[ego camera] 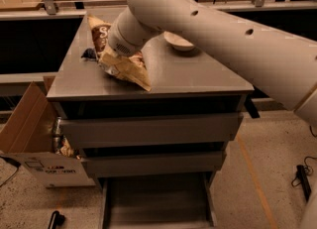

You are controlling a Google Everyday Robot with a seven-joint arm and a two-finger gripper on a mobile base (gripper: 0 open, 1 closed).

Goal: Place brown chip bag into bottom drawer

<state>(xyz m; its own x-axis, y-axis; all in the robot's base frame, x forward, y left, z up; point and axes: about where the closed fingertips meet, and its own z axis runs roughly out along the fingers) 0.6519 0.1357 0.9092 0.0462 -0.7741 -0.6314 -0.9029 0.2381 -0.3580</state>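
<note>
The brown chip bag lies on the grey cabinet top near its front left, its dark brown part with white lettering at the far end and a cream end pointing to the front edge. My gripper is down on the bag's middle, mostly hidden behind my wrist. The bottom drawer is pulled open below the two shut drawers, and its tray shows nothing in it.
A small dark blue wrapper lies just left of the bag. A white bowl sits further back on the cabinet top. An open cardboard box stands on the floor left of the cabinet. My arm spans the upper right.
</note>
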